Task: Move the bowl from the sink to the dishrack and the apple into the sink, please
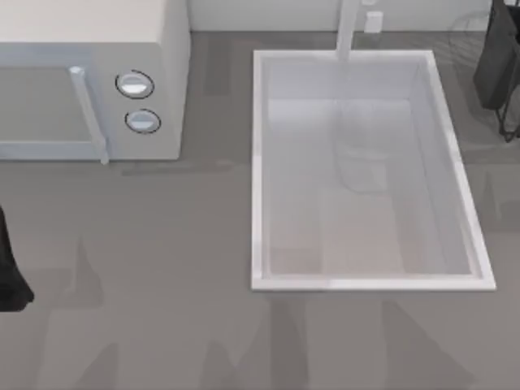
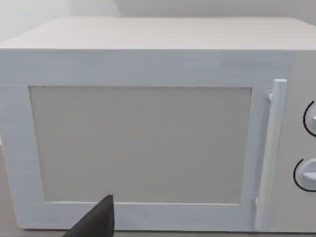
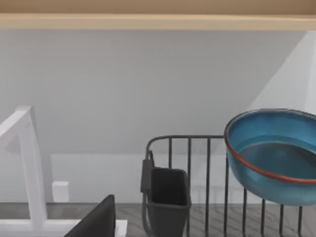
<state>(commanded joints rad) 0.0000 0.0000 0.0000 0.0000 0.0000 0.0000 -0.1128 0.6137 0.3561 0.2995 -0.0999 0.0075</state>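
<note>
Toward the right of the table sits the sink [image 1: 258,162], a large white rectangular basin with a raised, squared rim and smooth pale walls; its floor is bare. A slim white faucet post [image 1: 348,32] rises at its far edge, and in the right wrist view the same post [image 3: 30,163] stands as an angular white bar. At the table's left stands a white microwave [image 1: 166,89], a boxy matte shell with two round knobs [image 1: 135,84] ringed in dark and a thin cylindrical door handle [image 1: 88,114]; the left wrist view faces its flat grey door panel [image 2: 143,143] head-on.

The bowl [image 3: 274,153], round, deep and glossy blue with a thin red rim, rests tilted among the upright wires of the dishrack [image 3: 190,163], whose thin dark rods curve into a rounded frame carrying a solid dark cup-shaped holder [image 3: 168,197]. From above, the rack's fine wires [image 1: 467,32] show at the far right corner.

The rack's holder [image 1: 497,57] hangs dark by that corner, my left arm [image 1: 10,276] at the table's left edge. A black fingertip [image 2: 96,222] shows before the microwave and another [image 3: 96,219] near the rack; whether either gripper is apart or together I cannot tell.
</note>
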